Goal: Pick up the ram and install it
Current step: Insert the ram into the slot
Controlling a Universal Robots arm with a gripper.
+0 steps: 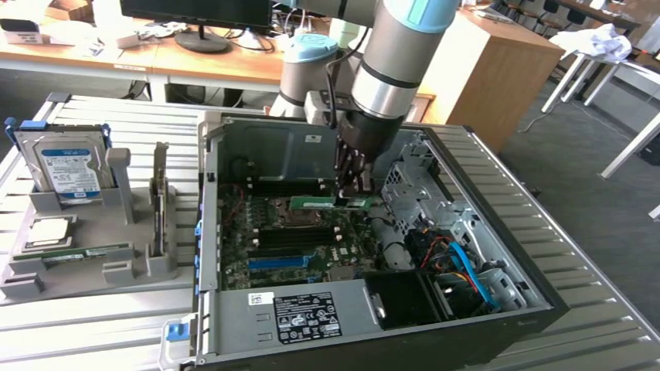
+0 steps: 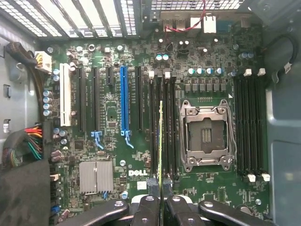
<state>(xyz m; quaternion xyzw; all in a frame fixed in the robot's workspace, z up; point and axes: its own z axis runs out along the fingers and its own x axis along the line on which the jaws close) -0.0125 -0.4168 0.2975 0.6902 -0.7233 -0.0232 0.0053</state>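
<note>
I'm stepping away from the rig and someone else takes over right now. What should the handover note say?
Gripper: shut on the ram, holding it by its top edge inside the open computer case.
Ram: seen edge-on from the wrist, it hangs above the memory slots beside the empty processor socket.
Done: ram picked up and carried over the motherboard.
Left: it does not look seated yet, so it remains to be pressed into a slot and released.
A hard drive stands in the grey holder on the exterior view's left.
</note>
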